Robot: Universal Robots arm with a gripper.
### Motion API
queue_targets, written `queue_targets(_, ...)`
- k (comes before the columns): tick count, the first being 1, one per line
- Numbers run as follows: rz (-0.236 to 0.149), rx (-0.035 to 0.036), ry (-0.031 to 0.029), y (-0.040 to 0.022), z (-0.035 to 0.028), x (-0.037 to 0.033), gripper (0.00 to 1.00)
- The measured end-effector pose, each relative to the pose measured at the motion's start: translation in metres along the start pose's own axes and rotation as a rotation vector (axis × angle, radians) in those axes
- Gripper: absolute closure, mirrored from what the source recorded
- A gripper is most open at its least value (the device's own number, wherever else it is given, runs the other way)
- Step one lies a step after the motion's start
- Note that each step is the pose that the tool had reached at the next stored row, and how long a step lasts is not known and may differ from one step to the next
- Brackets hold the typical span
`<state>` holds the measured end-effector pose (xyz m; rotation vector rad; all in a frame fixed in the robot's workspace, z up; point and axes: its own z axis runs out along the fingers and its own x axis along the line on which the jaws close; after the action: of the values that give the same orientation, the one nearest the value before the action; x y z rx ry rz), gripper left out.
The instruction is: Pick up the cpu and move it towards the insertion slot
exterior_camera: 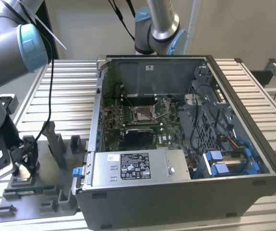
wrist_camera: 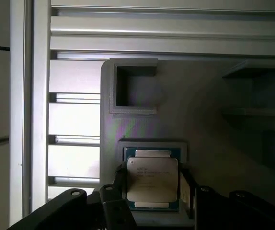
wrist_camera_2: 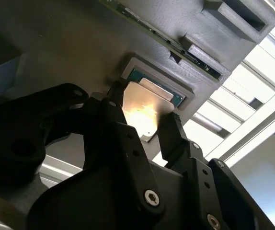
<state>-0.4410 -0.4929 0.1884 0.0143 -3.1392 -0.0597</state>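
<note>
The cpu [wrist_camera: 153, 178], a flat square chip with a silvery top and thin green rim, lies at its square recess in the grey plastic tray [exterior_camera: 49, 199] at the exterior view's left. My gripper [exterior_camera: 25, 166] is down on it. In both wrist views the black fingers [wrist_camera_2: 173, 129] press against two opposite edges of the cpu [wrist_camera_2: 144, 108], so the gripper [wrist_camera: 153, 181] is shut on it. The insertion slot [exterior_camera: 144, 114], a silver-framed socket with a brownish centre, sits on the green motherboard inside the open computer case, well to the exterior view's right of the gripper.
The open computer case [exterior_camera: 186, 190] has tall metal walls and a power supply box [exterior_camera: 138, 167] along its near side. A green memory stick [exterior_camera: 30, 191] lies in the tray's front. Upright tray posts [exterior_camera: 56, 144] stand beside the gripper. A second arm's base [exterior_camera: 157, 26] stands behind the case.
</note>
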Motion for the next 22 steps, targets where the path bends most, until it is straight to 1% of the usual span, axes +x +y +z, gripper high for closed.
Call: queue_targets(22,0.0,-0.0002,-0.0004,0.0001,0.0001,0.0,1.0)
